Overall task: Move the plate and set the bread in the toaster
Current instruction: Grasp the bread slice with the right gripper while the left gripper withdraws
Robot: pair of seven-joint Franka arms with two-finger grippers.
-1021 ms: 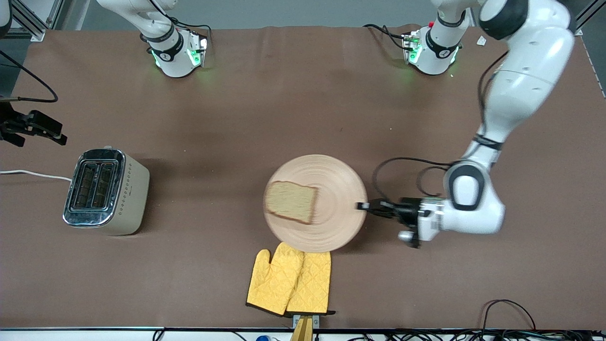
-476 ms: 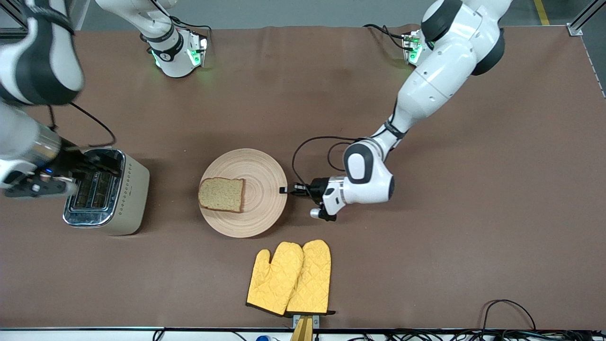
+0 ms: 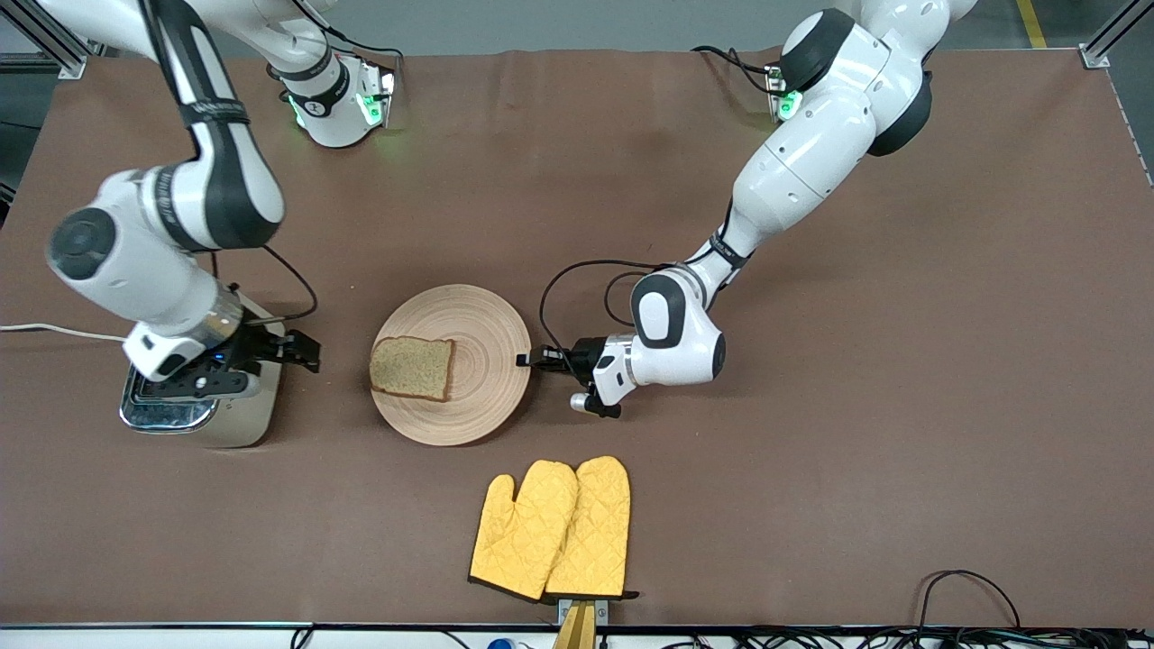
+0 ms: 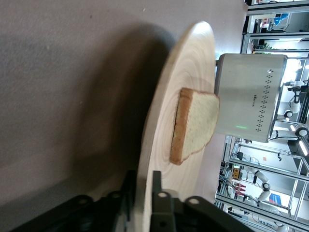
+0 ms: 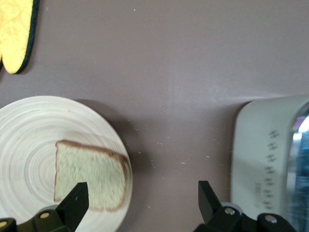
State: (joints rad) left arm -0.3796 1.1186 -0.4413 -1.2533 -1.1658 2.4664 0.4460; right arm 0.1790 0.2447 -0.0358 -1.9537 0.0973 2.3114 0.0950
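Front view: left gripper [image 3: 525, 361] pinches the rim of the plate [image 3: 487, 379], bread [image 3: 412, 367] riding on it near the toaster [image 3: 203, 397]. Risk: a tilt or jerk slides the slice off. Right gripper [image 3: 306, 351] hangs over the table between toaster and plate.

Left wrist view: fingers [image 4: 161, 203] clamp the plate [image 4: 164, 111] edge; bread [image 4: 193, 123] lies flat.

Right wrist view: fingers [image 5: 72, 203] spread wide, empty, above the bare table beside the plate; a low approach could clip the plate [image 5: 29, 125].

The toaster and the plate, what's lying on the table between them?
Nothing: bare brown table between the toaster and the plate, as the front view shows. The right gripper is above that gap, open; the right wrist view agrees.
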